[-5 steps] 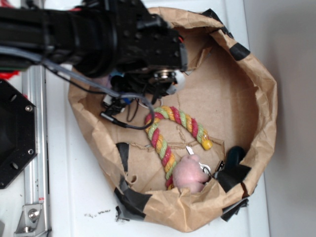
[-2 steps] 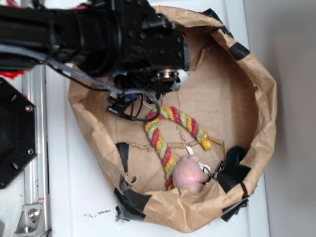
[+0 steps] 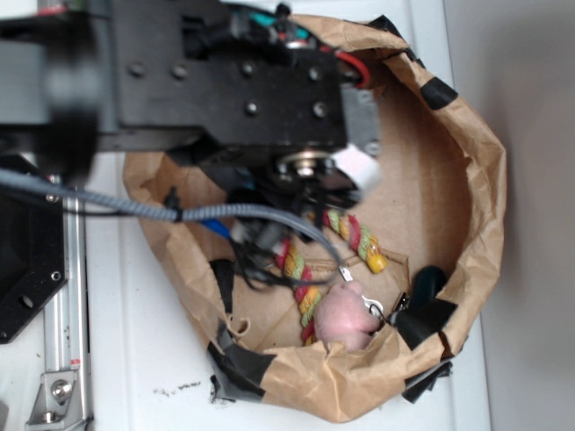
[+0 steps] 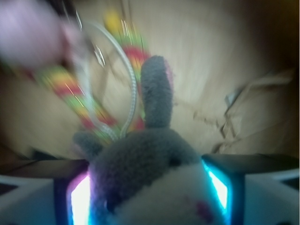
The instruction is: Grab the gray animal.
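The gray animal (image 4: 150, 173) fills the bottom of the wrist view. Its pale face is low, and one long gray ear with a pink-lined tip stands up. It sits squeezed between my two lit finger pads (image 4: 218, 185), so my gripper (image 4: 147, 187) is shut on it. The brown bag floor behind it is blurred. In the exterior view my black arm (image 3: 225, 81) looms large over the bag and hides the animal.
A crumpled brown paper bag (image 3: 476, 180) patched with black tape rings the area. Inside it lie a striped rope cane (image 3: 359, 238), a round pink plush (image 3: 341, 314) and a dark object (image 3: 427, 283). A metal rail (image 3: 63, 296) runs along the left.
My arm has grown much larger in the exterior view and shifted right and down the frame. It now covers the bend of the rope cane. The other toys lie where they were.
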